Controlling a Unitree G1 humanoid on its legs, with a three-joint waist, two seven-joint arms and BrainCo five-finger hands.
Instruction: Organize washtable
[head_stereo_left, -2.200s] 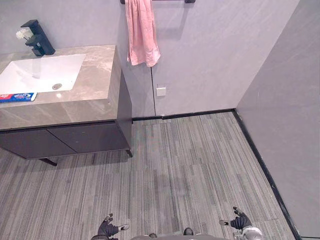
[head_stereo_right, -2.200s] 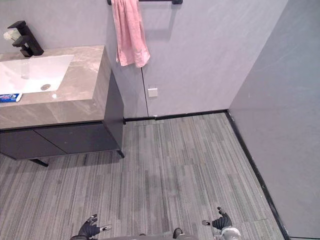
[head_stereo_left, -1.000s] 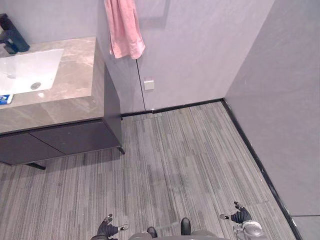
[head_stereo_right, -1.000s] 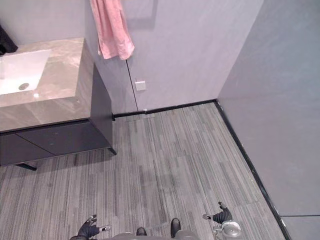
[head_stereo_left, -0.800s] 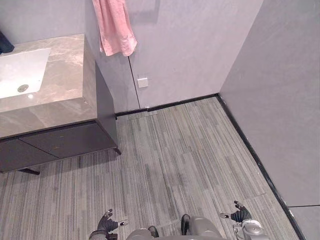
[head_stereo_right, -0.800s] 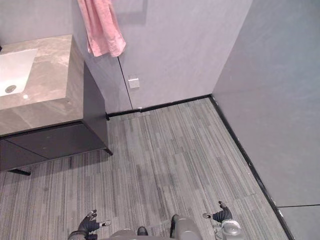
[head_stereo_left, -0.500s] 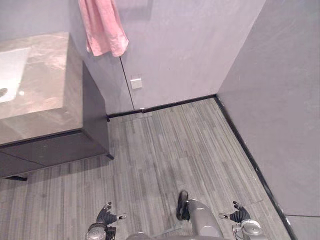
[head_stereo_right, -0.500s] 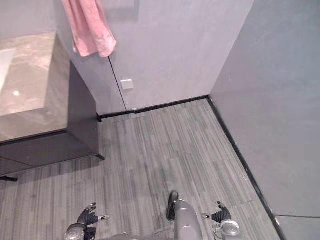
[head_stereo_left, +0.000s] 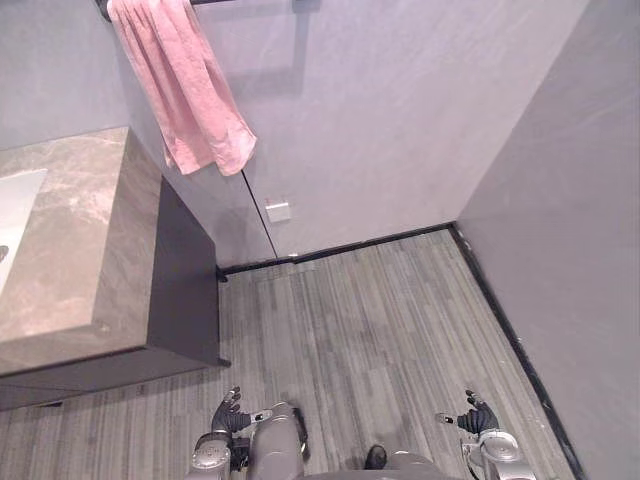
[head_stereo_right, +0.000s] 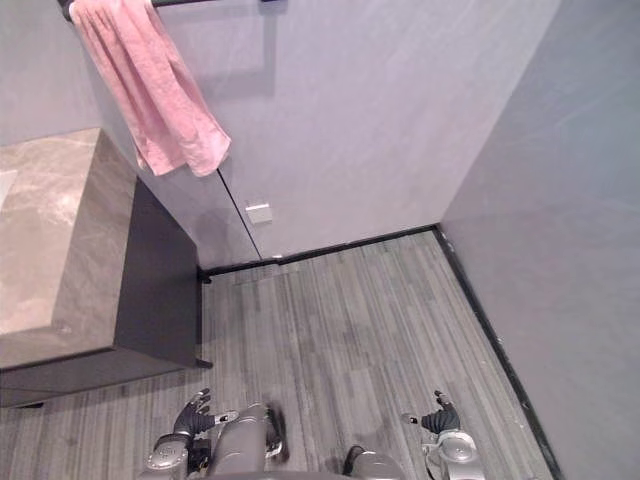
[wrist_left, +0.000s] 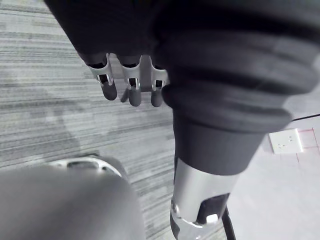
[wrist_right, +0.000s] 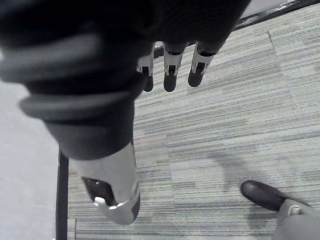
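Note:
The washtable (head_stereo_left: 80, 250), a brown marble counter on a dark cabinet, stands at the left, with the corner of its white sink (head_stereo_left: 15, 205) at the picture's edge. A pink towel (head_stereo_left: 180, 90) hangs from a dark bar on the wall beside it. My left hand (head_stereo_left: 228, 413) hangs low over the striped floor, well short of the counter, its fingers (wrist_left: 131, 87) relaxed and holding nothing. My right hand (head_stereo_left: 472, 417) hangs low at the right in the same way, fingers (wrist_right: 170, 75) loose and empty.
The dark cabinet side (head_stereo_left: 185, 280) juts out toward the open floor (head_stereo_left: 370, 320). A white wall socket (head_stereo_left: 278, 211) sits low on the back wall. A grey wall (head_stereo_left: 570, 250) with black skirting closes off the right side.
The whole picture has shifted: the camera has turned right, so the washtable slid left and the tap and toothpaste left the view. Both hands stay low and empty.

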